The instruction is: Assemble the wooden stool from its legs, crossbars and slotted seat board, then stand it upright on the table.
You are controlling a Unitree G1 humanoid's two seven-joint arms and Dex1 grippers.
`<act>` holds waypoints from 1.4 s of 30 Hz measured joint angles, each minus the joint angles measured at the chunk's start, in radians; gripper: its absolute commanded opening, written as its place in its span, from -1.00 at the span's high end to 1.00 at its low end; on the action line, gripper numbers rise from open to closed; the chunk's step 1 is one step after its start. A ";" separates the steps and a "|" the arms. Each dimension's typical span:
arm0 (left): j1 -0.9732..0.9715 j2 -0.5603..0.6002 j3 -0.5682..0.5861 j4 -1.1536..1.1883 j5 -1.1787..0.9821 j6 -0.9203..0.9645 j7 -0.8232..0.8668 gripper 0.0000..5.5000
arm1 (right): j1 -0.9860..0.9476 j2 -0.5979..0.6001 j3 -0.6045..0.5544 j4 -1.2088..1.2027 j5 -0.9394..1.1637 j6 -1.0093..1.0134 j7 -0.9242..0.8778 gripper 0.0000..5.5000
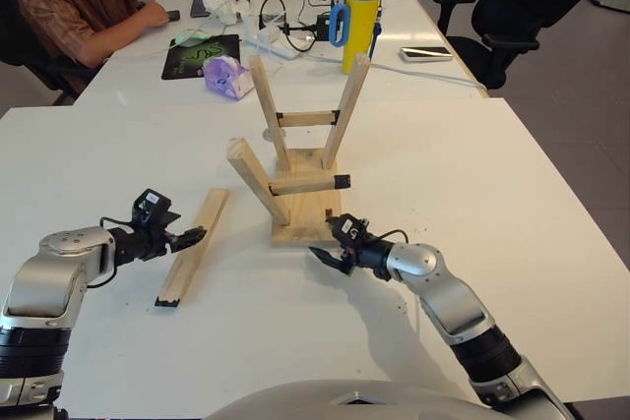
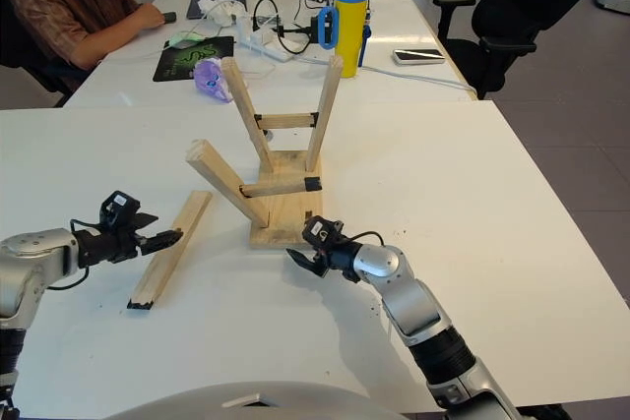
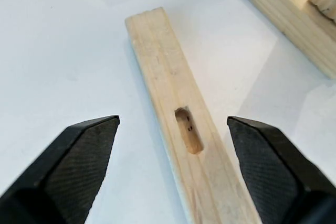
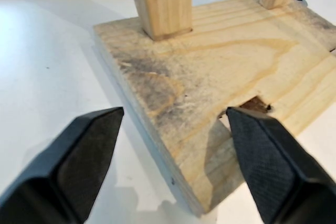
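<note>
White table (image 1: 512, 194), near edge: shut wide-open, empty left gripper (image 1: 200, 235) softly on loose leg (image 1: 182, 277), square across it; steady seat board (image 4: 220, 72) with open, empty right gripper (image 1: 327, 243).

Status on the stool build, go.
Left gripper open at loose pale wooden leg, flat on white table. Right gripper open at upturned slotted wooden seat board, by its empty slot. Three legs, two crossbars fitted.

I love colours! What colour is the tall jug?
The jug is yellow; left eye view shows it best.
</note>
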 measured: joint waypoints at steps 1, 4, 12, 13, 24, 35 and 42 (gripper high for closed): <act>0.005 -0.001 0.002 -0.036 -0.002 0.046 0.022 -0.39 | 0.005 0.000 -0.001 -0.004 0.001 0.000 -0.003 -0.31; 0.026 -0.011 0.001 -0.116 -0.020 0.135 0.050 -0.39 | 0.021 0.006 -0.004 -0.013 0.006 0.000 -0.021 -0.31; 0.110 -0.045 -0.003 -0.155 -0.016 0.181 0.108 -0.22 | 0.030 0.017 -0.005 -0.013 0.011 0.000 -0.041 -0.31; 0.113 -0.045 -0.003 -0.141 -0.009 0.168 0.111 -0.18 | 0.030 0.017 -0.004 -0.013 0.011 0.000 -0.041 -0.31; 0.098 -0.076 0.007 -0.032 0.002 0.065 0.130 0.25 | -0.039 0.081 0.012 0.093 0.007 -0.007 -0.068 -0.31; -0.412 -0.219 0.254 0.223 -0.155 -0.137 0.190 0.25 | -0.086 0.150 -0.039 0.201 0.041 -0.107 -0.081 -0.31; -0.684 -0.249 0.351 0.114 -0.487 -0.054 0.175 0.25 | -0.029 0.115 -0.150 0.083 0.167 -0.074 -0.026 -0.31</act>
